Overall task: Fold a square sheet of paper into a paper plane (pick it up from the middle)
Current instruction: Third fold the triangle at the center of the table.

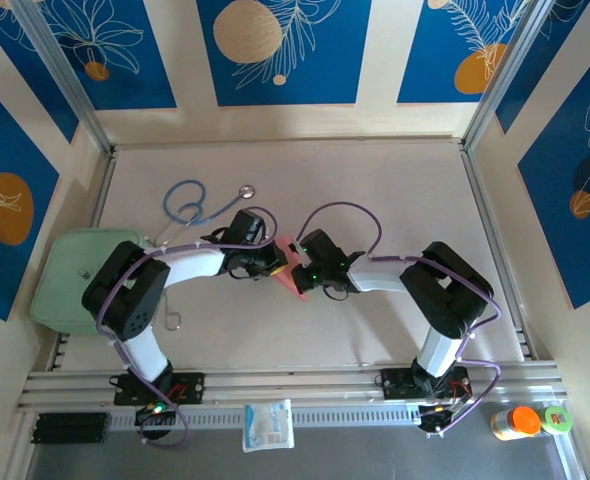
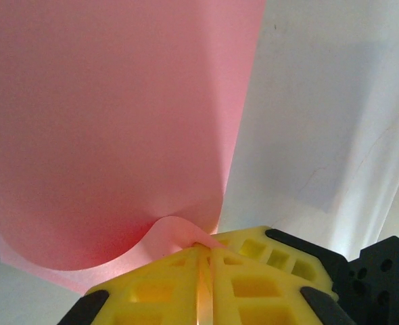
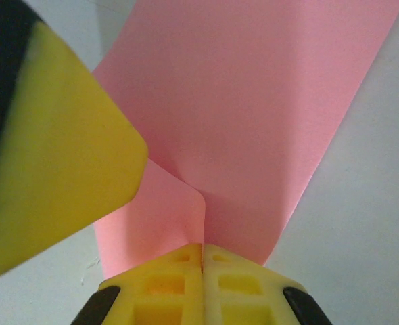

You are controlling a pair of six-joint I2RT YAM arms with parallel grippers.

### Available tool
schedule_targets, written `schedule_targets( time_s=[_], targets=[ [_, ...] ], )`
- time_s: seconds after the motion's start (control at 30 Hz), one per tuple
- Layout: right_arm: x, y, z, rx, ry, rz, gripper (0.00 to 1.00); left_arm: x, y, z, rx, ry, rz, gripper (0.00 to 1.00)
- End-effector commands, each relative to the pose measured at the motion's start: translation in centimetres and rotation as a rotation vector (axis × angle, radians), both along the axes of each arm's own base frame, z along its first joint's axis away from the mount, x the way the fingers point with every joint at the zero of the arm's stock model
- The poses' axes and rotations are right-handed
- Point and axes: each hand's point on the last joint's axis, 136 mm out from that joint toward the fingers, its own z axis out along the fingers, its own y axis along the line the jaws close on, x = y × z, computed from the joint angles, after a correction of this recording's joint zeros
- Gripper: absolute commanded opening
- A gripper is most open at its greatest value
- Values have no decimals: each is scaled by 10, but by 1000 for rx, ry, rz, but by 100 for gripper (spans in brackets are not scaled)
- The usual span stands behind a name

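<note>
top view: seems early in the task. finds the sheet (image 1: 291,262) mid-counter (image 1: 395,190), apparently held at its near edge and partly hidden by the pincers, tilted up rather than flat. shows no sharp crease, no point and no wings, so judges every fold of the plane yet to do. sets the sheet between the left pincer (image 1: 278,263) and right pincer (image 1: 301,276), which meet nose to nose over it. keeps the stethoscope (image 1: 190,205) and pad (image 1: 70,280) well apart, off to the left.

left wrist: looks along the left pincer (image 2: 205,254), not quite closed around a curled lip of the sheet (image 2: 111,115). has the rest of the pink fanning away from the tips over the counter (image 2: 321,101), bowed near the grip.

right wrist: catches the right pincer (image 3: 203,252) pressed tight on a raised ridge of the sheet (image 3: 253,95), with the pink spreading up and away from the tips. puts a blurred yellow finger (image 3: 57,149), probably the left pincer's, just beside that ridge.
</note>
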Motion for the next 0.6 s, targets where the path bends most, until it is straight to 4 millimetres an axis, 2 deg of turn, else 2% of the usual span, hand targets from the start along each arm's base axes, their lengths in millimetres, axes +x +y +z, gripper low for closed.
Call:
schedule_targets(
  time_s=[0.0, 0.57],
  targets=[
    [-7, -9, -16, -45, 64, -18, 0, -11, 0, -15, 15, 36, -22, 12],
    [-7, -12, -19, -52, 72, -26, 0, -21, 9, -32, 57, 64, -26, 11]
  ],
)
